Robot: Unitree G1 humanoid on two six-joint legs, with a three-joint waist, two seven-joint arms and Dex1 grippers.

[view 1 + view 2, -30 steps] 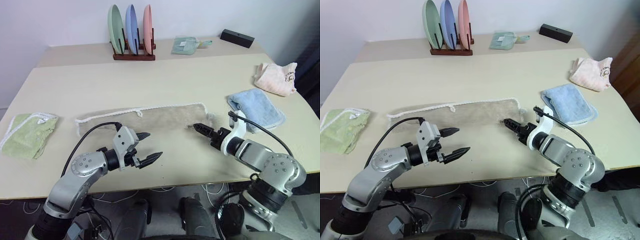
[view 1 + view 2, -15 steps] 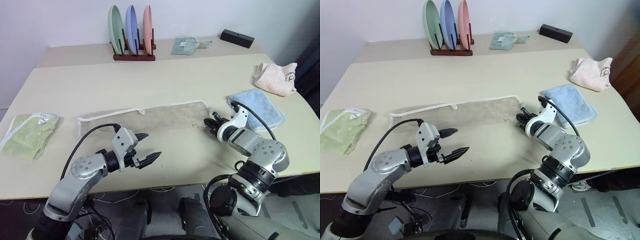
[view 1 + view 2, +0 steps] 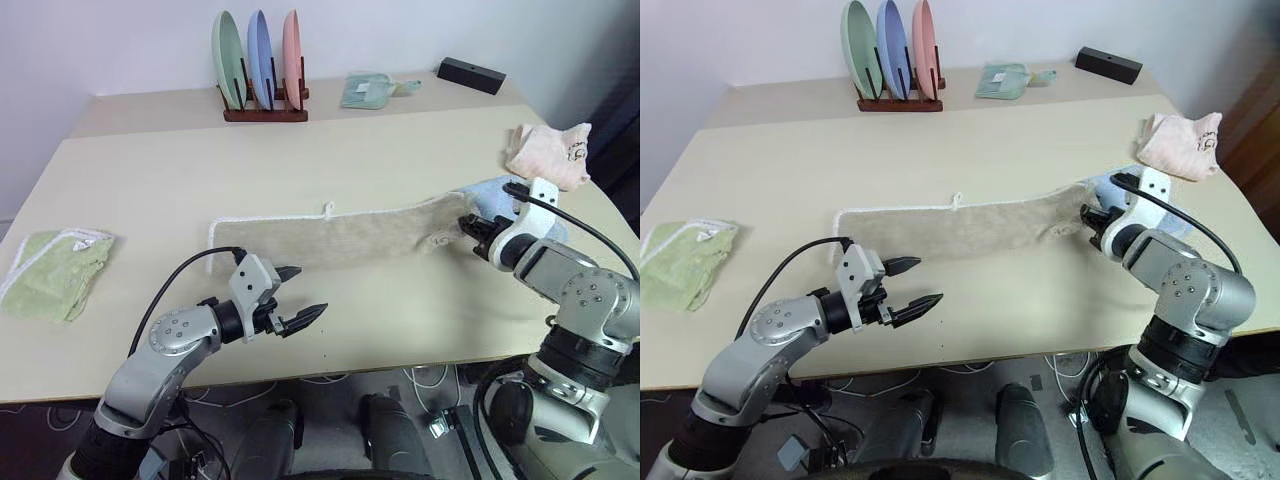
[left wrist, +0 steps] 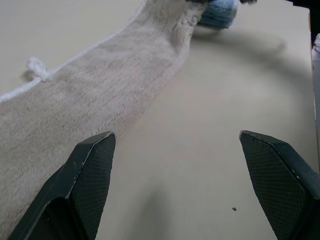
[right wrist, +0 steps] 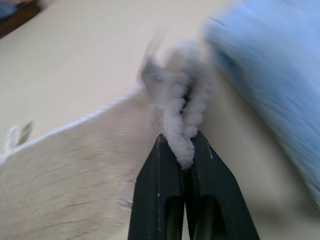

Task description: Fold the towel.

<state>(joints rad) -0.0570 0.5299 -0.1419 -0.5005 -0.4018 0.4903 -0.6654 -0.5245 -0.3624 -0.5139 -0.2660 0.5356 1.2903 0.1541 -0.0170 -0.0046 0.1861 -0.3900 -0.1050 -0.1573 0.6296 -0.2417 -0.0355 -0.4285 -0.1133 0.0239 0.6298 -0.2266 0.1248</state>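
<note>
The towel (image 3: pixel 340 233), a long beige strip with white stitched edging and a small white loop (image 3: pixel 326 210) on its far edge, lies stretched across the middle of the table. My right gripper (image 3: pixel 470 229) is shut on the towel's right end, which rises slightly off the table; the right wrist view has the bunched white edge (image 5: pixel 182 120) pinched between the black fingers. My left gripper (image 3: pixel 298 295) hovers open near the table's front edge, just in front of the towel's left part, holding nothing. Its two fingers (image 4: pixel 90 175) stand wide apart over bare table beside the towel (image 4: pixel 90 95).
A light-blue towel (image 3: pixel 490 195) lies right behind my right gripper, a pink cloth (image 3: pixel 548 152) beyond it. A green towel (image 3: pixel 55 268) sits at the left edge. At the back stand a plate rack (image 3: pixel 262 75), a small green dustpan (image 3: pixel 368 90) and a black box (image 3: pixel 472 75).
My right gripper closed on the towel's right end and pulled it to the right and up, dragging the whole towel rightward. The left gripper stayed put.
</note>
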